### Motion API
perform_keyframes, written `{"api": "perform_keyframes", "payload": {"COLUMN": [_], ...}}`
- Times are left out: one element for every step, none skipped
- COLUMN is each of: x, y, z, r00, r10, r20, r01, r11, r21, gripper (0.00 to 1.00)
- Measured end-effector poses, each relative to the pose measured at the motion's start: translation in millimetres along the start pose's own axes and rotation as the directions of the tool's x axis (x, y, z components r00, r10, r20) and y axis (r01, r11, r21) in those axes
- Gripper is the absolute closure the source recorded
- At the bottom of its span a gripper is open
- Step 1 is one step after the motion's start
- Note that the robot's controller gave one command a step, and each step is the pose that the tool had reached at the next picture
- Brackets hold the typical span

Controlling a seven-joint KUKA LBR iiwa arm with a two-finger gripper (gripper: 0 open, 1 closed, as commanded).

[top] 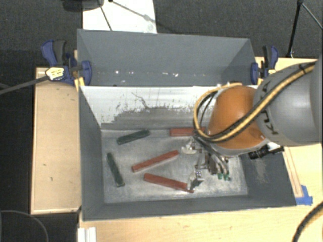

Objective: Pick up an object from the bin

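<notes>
My gripper (194,182) hangs low near the bin's front, right of centre, with its tip at the right end of a reddish-brown stick (164,182) lying along the front of the floor. Whether that stick sits between the fingers is hidden. A second reddish-brown stick (154,161) lies slantwise just left of the gripper. A third, shorter reddish stick (180,132) rests by the back wall, partly behind the arm.
Two dark green sticks lie to the left: one (133,136) near the back wall, one (114,169) along the left wall. The arm with its orange cover and cables hangs over the bin's right half.
</notes>
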State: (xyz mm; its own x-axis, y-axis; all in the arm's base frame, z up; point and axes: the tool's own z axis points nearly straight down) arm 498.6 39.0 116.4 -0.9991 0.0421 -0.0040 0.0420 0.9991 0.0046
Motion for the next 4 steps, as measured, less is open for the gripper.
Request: {"api": "perform_keyframes", "payload": {"x": [-16.5, -16.6, -4.1, 5.5], "y": [9.6, 9.6, 20.8, 44.7], "z": [40.7, 40.7, 39.5, 39.5], "r00": [0.999, 0.999, 0.971, 0.871], "r10": [-0.046, -0.046, -0.238, -0.490], "r20": [-0.016, -0.016, -0.011, 0.023], "r01": [0.046, 0.046, 0.238, 0.490], "r11": [0.999, 0.999, 0.971, 0.872], "r21": [0.009, 0.009, 0.010, 0.008], "gripper": [1.00, 1.00, 1.00, 0.00]}}
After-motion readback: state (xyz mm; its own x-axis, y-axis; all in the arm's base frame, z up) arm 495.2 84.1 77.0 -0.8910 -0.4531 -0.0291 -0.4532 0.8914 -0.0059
